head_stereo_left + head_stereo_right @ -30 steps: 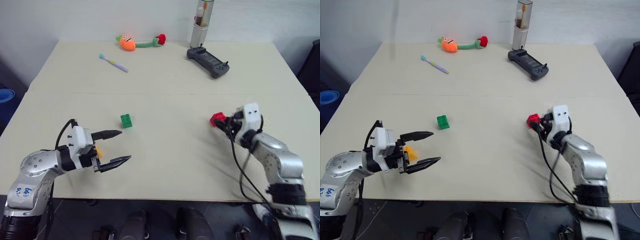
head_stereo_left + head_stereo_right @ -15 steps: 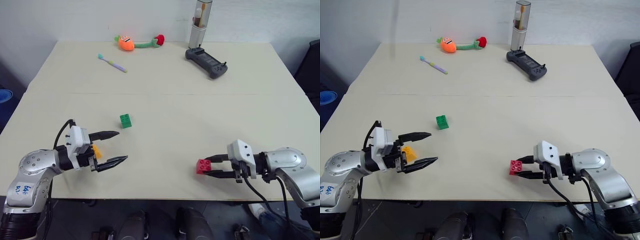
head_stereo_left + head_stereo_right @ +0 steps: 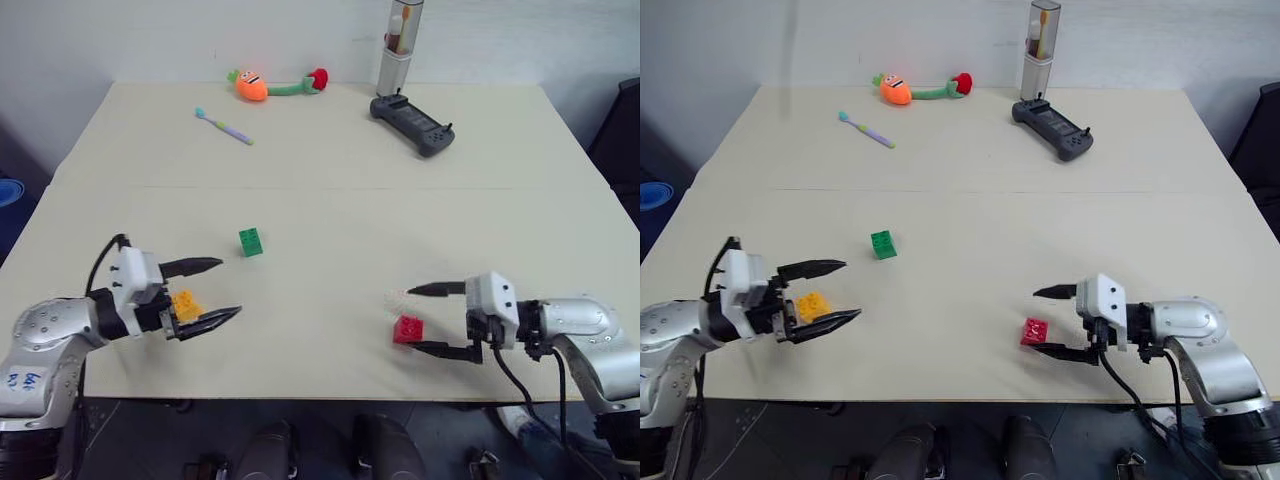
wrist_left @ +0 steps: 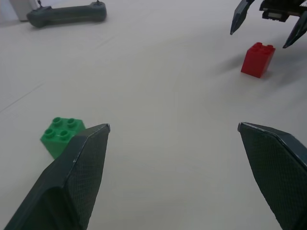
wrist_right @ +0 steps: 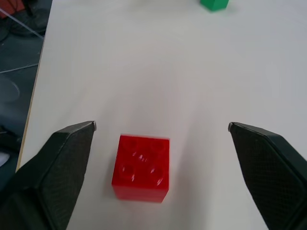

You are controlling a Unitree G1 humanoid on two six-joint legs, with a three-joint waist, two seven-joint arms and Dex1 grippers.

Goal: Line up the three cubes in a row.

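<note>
Cubes with studs on top lie apart on the table (image 3: 330, 200): green cube (image 3: 251, 241) left of centre, yellow-orange cube (image 3: 185, 304) lower left, red cube (image 3: 407, 329) lower right. Left gripper (image 3: 205, 291) stands open above the yellow-orange one. Right gripper (image 3: 424, 318) is open beside the red one, not touching it.

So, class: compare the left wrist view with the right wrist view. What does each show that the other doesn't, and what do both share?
Left wrist view only: the controller and the right gripper, open, by the red cube. Right wrist view only: the table edge with floor past it. Both share: red cube, green cube and table.
</note>
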